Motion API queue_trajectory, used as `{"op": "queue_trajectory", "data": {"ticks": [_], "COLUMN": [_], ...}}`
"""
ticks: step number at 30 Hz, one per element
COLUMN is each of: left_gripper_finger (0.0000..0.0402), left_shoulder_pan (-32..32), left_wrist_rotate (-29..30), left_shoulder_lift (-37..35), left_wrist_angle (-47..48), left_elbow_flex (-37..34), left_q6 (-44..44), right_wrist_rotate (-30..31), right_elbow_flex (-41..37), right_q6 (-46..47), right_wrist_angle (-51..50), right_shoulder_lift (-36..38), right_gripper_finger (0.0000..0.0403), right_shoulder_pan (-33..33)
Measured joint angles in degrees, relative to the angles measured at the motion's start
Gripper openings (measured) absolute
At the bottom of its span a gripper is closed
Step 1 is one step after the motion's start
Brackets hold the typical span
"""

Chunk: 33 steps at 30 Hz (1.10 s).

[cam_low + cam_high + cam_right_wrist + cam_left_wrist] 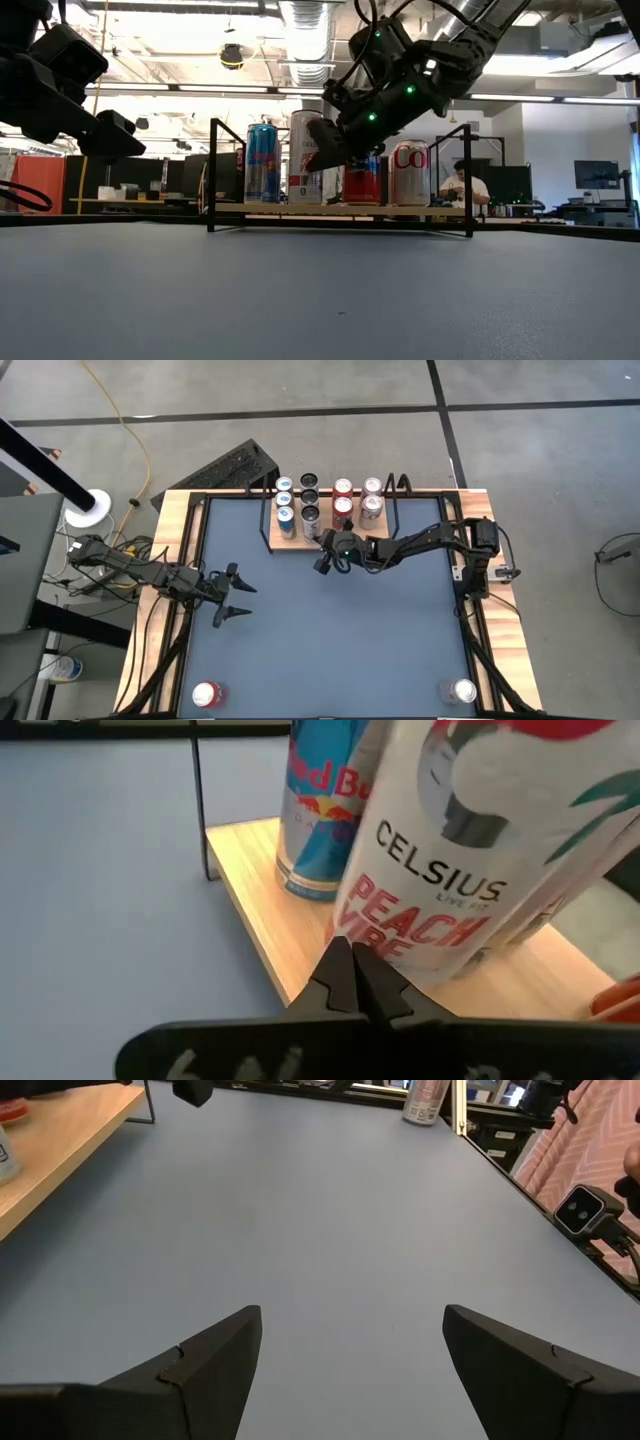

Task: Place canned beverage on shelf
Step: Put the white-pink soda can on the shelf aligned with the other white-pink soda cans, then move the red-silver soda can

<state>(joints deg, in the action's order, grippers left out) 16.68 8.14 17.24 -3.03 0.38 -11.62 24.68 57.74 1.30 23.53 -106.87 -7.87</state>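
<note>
At the table's near edge you have two loose cans — a red one (206, 694) at the left corner, a silver one (461, 691) at the right. Mid-table on the left, your left gripper (232, 596) hovers with fingers spread, holding nothing. Farther back, your right gripper (324, 556) sits pinched closed and empty just before the shelf (290, 541) — its tips nearly at the white Celsius can (480, 850) standing on the board beside a blue can (322, 810)
</note>
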Motion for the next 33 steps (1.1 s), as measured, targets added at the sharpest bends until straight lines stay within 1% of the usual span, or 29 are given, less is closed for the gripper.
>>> {"op": "queue_trajectory", "data": {"ticks": [4,12,16,19,22,25,29,33], "left_gripper_finger": [0.0302,0.0302,0.0302,0.0302,0.0302,0.0302,0.0302,0.0302], "left_shoulder_pan": [0.0,0.0,0.0,0.0,0.0,0.0,0.0,0.0], "left_wrist_rotate": [0.0,0.0,0.0,0.0,0.0,0.0,0.0,0.0], "left_shoulder_lift": [0.0,0.0,0.0,0.0,0.0,0.0,0.0,0.0], "left_wrist_angle": [0.0,0.0,0.0,0.0,0.0,0.0,0.0,0.0], "left_elbow_flex": [0.0,0.0,0.0,0.0,0.0,0.0,0.0,0.0], "left_q6": [0.0,0.0,0.0,0.0,0.0,0.0,0.0,0.0], "right_wrist_rotate": [0.9,0.8,-2.6,-7.1,-10.8,-11.8,-13.3,-15.2], "right_elbow_flex": [0.0,0.1,0.1,0.1,0.0,0.0,0.0,0.0], "right_q6": [1.2,4.1,6.3,8.7,10.4,10.9,11.0,15.7], "right_wrist_angle": [1.4,7.7,8.2,7.7,4.7,0.2,-9.4,-20.9], "right_shoulder_lift": [0.0,0.0,0.0,0.8,2.9,6.3,12.3,18.8], "right_gripper_finger": [0.0000,0.0000,0.0000,0.0000,0.0000,0.0000,0.0000,0.0000], "right_shoulder_pan": [0.0,0.0,0.6,1.6,3.0,5.0,8.7,13.3]}}
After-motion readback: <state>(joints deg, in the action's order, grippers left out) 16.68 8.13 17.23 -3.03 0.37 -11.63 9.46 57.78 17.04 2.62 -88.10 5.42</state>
